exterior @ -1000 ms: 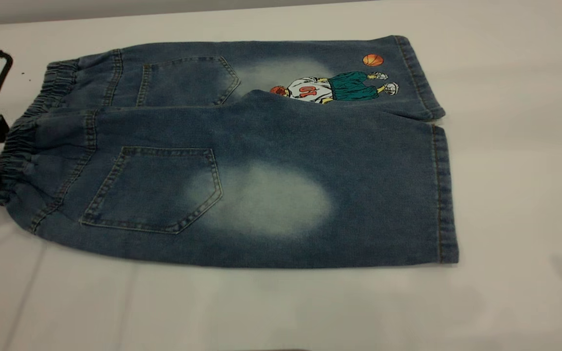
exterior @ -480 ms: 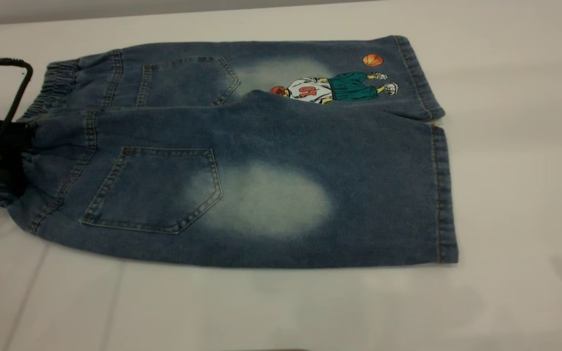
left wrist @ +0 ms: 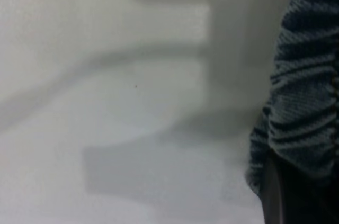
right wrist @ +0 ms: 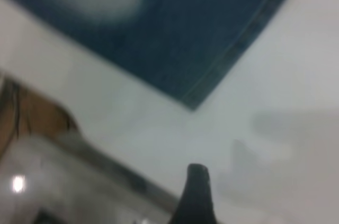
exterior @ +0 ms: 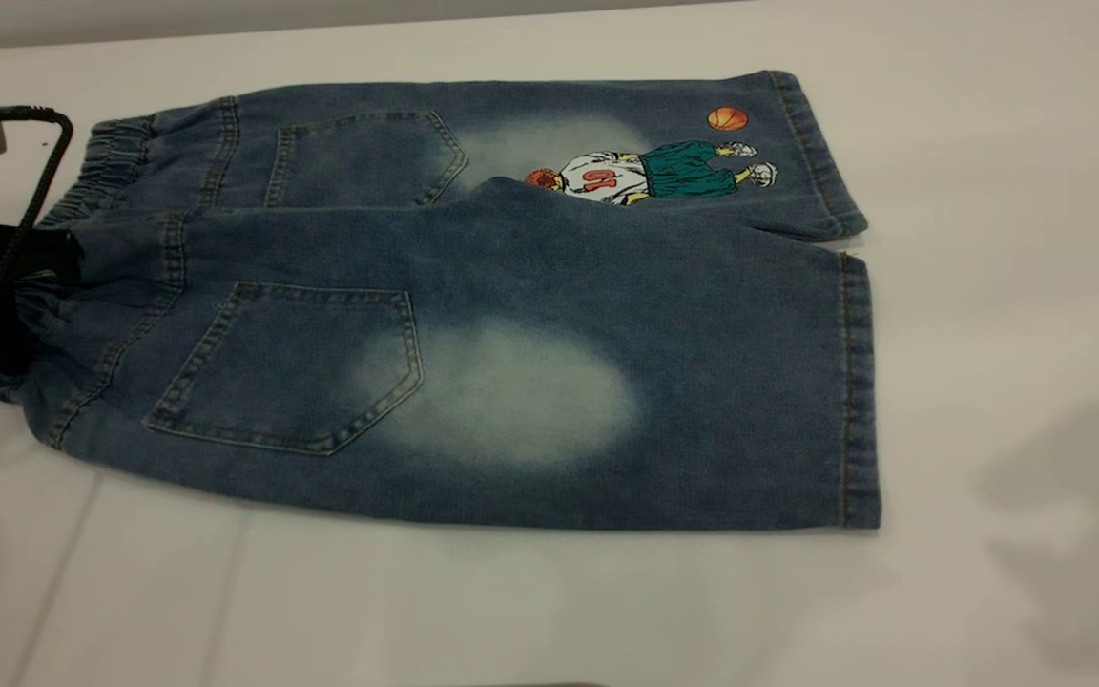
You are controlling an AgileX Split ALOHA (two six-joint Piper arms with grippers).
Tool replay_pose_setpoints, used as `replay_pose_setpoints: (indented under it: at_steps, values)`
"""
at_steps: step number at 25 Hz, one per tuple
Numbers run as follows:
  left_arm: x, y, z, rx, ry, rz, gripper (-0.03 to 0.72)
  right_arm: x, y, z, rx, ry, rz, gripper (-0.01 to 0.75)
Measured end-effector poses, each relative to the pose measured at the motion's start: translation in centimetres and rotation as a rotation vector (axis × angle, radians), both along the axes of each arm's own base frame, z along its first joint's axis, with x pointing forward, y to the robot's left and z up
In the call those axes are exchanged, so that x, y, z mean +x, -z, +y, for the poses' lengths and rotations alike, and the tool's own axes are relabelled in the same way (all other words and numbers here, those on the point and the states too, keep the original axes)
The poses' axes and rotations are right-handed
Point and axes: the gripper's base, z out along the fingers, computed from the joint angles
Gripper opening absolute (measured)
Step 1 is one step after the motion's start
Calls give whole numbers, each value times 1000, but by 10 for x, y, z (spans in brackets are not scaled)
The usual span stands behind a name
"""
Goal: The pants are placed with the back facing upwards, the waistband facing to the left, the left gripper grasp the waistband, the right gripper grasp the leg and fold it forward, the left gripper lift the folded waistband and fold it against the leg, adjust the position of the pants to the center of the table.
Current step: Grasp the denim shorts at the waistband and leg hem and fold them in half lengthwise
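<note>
The pants (exterior: 511, 267) lie flat on the white table (exterior: 549, 601), back pockets up, with the ruched waistband (exterior: 106, 157) at the left. My left gripper (exterior: 20, 286) sits at the left edge, shut on the near part of the waistband (left wrist: 304, 91), whose gathers bunch over the black finger (left wrist: 275, 197). The plain leg (exterior: 702, 382) with its pale oval lies nearest, partly over the leg with the basketball print (exterior: 654, 172). My right gripper (right wrist: 197, 195) is outside the exterior view. It hovers over bare table beside the plain leg's hem corner (right wrist: 212, 83).
A thin black cable (exterior: 34, 181) loops from the left arm beside the waistband. A soft shadow (exterior: 1065, 534) falls on the table right of the hems. The table's edge (right wrist: 95, 150), with floor beyond it, shows in the right wrist view.
The left gripper has slid in over the near waistband. The near pocket and hem have shifted slightly left, and the waist end has lifted a little. A shadow has grown at the right.
</note>
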Motion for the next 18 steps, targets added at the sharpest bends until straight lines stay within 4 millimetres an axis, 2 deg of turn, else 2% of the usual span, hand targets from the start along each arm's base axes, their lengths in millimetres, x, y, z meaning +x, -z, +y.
replay_pose_setpoints:
  at_steps: [5, 10, 18]
  values:
    - [0, 0, 0, 0, 0, 2, 59, 12, 42, 31, -103, -98, 140, 549]
    - [0, 0, 0, 0, 0, 2, 59, 26, 82, 55, -175, -148, 142, 549]
    - [0, 0, 0, 0, -1, 2, 59, 39, 135, 71, -265, -218, 142, 549]
